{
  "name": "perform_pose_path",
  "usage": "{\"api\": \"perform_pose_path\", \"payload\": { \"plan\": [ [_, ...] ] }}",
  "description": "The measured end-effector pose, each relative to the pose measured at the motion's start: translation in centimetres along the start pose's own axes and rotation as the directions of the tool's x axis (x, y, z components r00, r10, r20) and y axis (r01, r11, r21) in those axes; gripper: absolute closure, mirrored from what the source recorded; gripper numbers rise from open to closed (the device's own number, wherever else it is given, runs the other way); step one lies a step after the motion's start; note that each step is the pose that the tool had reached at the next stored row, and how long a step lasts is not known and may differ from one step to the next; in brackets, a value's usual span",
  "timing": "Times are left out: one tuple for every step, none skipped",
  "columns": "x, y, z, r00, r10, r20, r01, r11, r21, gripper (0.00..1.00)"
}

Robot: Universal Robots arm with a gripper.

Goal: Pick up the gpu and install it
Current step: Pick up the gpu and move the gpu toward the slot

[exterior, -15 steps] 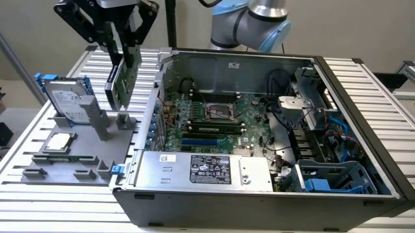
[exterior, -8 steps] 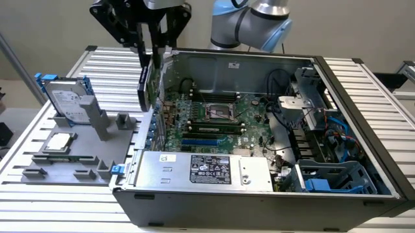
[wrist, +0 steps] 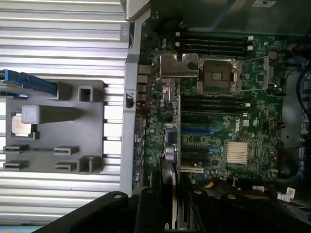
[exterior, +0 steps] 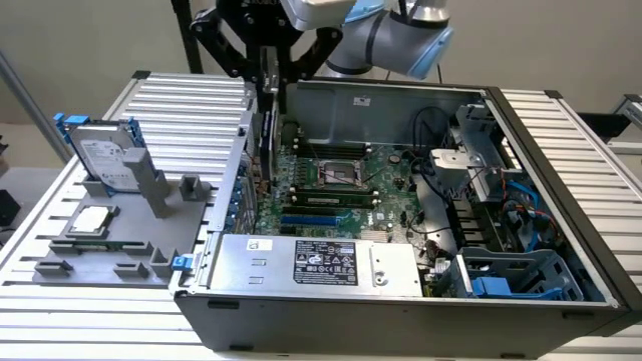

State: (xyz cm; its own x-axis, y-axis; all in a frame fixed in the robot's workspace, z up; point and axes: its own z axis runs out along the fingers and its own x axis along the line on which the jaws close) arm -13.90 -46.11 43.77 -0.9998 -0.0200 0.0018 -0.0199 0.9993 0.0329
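Now gripping the gpu (exterior: 267, 120) edge-on between closed gripper (exterior: 269, 75) jaws, upper centre of the exterior view, held upright over the motherboard (exterior: 341, 188) inside the open computer case (exterior: 401, 323), on a ribbed grey table (exterior: 180, 98).

Hard drive (exterior: 105, 154) upright in holder (exterior: 135, 229); chip (exterior: 90, 219) flat

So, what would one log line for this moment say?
gripper: shut on gpu | gpu: held upright over motherboard | case: open
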Motion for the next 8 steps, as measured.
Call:
{"api": "perform_pose_path", "payload": {
  "plan": [
    [-0.4,-0.01,0.17,1.0,0.0,0.0001,0.0,1.0,0.0002,1.0],
    [-1.0,-0.03,0.38,1.0,0.0,0.0,0.0,1.0,0.0007,1.0],
    [-1.4,-0.05,0.56,1.0,0.0,0.0,0.0,1.0,0.0009,1.0],
    [-1.9,-0.06,0.74,1.0,0.0,0.0,0.0,1.0,0.001,1.0],
    [-2.3,-0.08,0.93,1.0,0.0,0.0001,0.0,1.0,0.0012,1.0],
    [-2.8,-0.09,1.11,1.0,0.0,0.0001,0.0,1.0,0.0014,1.0],
    [-3.3,-0.1,1.29,1.0,0.0,0.0,0.0,1.0,0.0016,1.0],
    [-3.7,-0.09,1.45,1.0,0.0,0.0,0.0,1.0,0.0016,1.0]
  ]
}}
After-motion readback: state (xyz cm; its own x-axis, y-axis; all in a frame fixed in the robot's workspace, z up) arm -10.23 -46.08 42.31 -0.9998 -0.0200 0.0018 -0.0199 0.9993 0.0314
